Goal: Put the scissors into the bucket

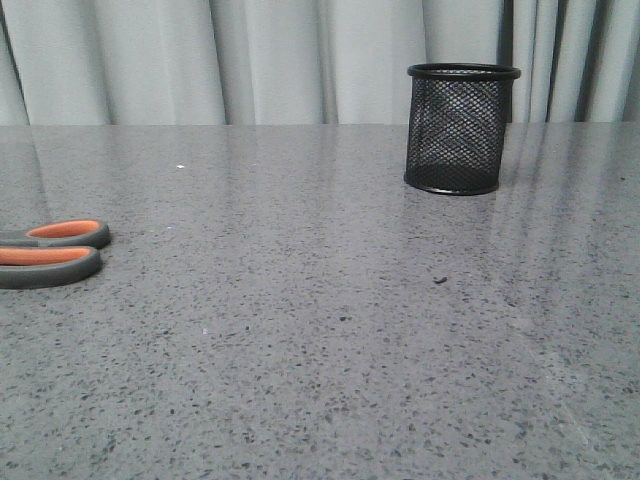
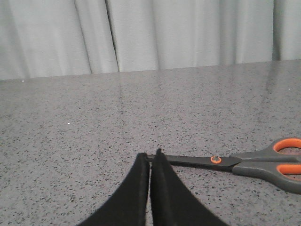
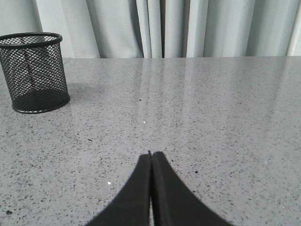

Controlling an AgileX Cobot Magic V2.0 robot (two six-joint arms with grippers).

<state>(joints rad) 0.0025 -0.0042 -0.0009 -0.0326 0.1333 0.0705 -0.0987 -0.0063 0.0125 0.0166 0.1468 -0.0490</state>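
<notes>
Scissors (image 1: pixel 52 252) flat near tabletop's left edge, bucket (image 1: pixel 461 129) upright at far right, well apart. Left gripper (image 2: pixel 151 160) pressed together at blade tips; right gripper (image 3: pixel 151 157) likewise, idle. Need to spread left fingers, straddle near pivot, lift level, drop blades-first.

Scissors (image 1: pixel 50 252) flat on table, far left; mesh bucket (image 1: pixel 461 128) upright, far right.

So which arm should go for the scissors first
Left, most likely. The scissors lie flat just beyond the shut left gripper, at the table's left edge in the front view. The right gripper sees only the bucket.
</notes>
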